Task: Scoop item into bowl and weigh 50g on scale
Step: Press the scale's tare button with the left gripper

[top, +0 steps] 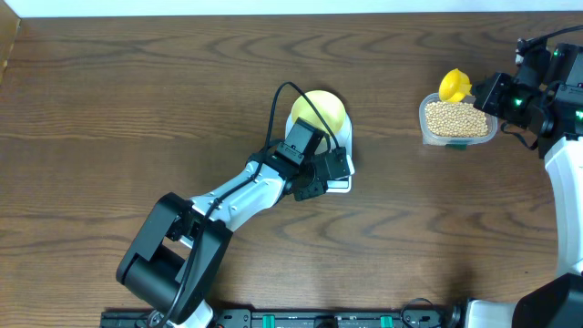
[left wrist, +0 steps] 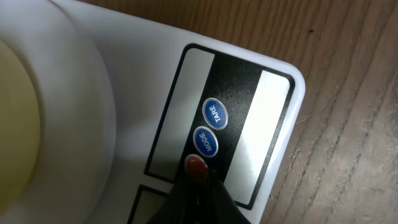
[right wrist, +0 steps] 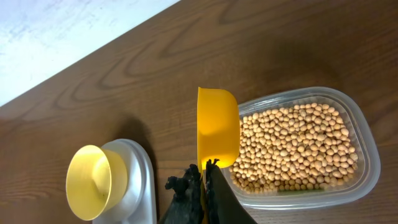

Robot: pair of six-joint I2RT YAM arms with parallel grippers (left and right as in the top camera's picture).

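Note:
The pale yellow-green bowl (top: 318, 111) stands empty on the white scale (top: 339, 185) at the table's middle; both also show in the right wrist view, the bowl (right wrist: 93, 182) on the scale (right wrist: 140, 180). My left gripper (top: 321, 173) is shut, its tip on the scale's red button (left wrist: 196, 167) below the MODE and TARE buttons. The tan beans (top: 455, 117) fill a clear tub (top: 428, 137) at the right. My right gripper (right wrist: 205, 177) is shut on the handle of a bright yellow scoop (right wrist: 217, 127), held over the tub's left rim (right wrist: 367, 134) above the beans (right wrist: 292, 146).
The wooden table's far edge (top: 273, 13) runs along the top. The right arm's body (top: 565, 182) stands at the right edge. The left arm (top: 219, 210) stretches from the front left to the scale.

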